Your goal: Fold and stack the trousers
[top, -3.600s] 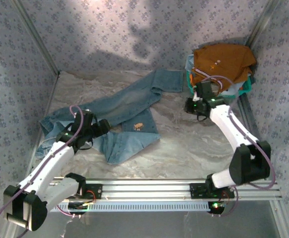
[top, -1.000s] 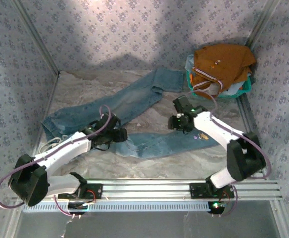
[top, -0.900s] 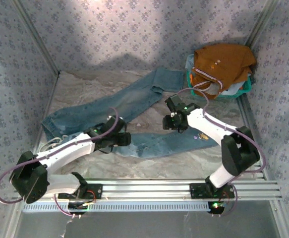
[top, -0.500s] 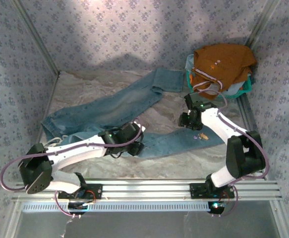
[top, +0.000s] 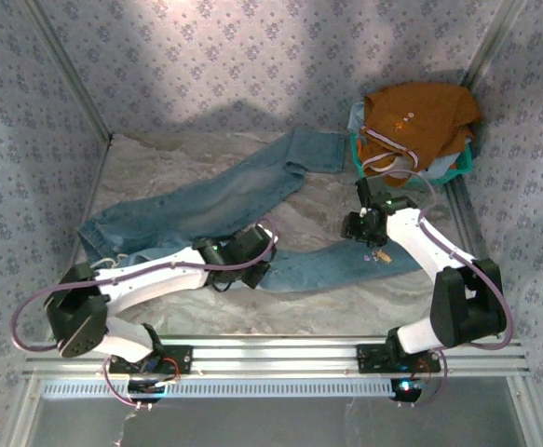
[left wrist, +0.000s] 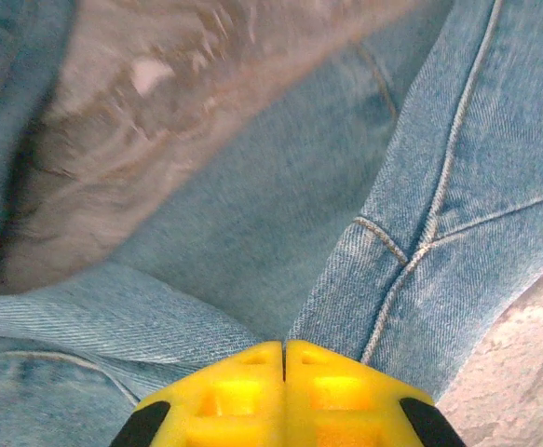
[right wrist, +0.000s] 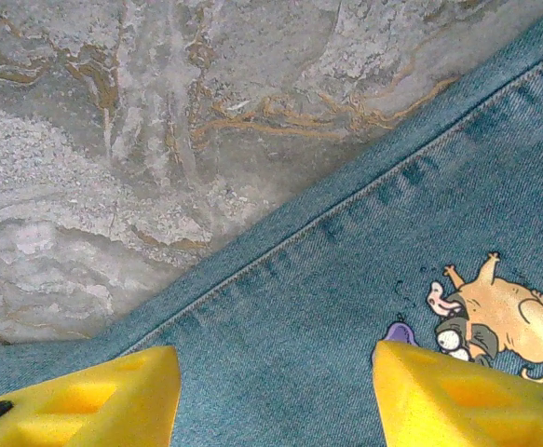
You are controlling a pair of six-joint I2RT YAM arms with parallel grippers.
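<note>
While the trousers (top: 206, 209) sprawl flat, one hem just beside the basket (top: 461, 168), left gripper (left wrist: 283, 352) is pressed closed, seemingly pinching a crotch fold. Right gripper (right wrist: 276, 363) gapes empty over the other leg. Denim likely soft, heavyish, draggy; take waistband or hems.

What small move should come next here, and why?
Probably lower the right claw and close it on the edge of the jeans: it is open above the leg beside the cartoon patch, while the left claw looks shut on them further along.
</note>
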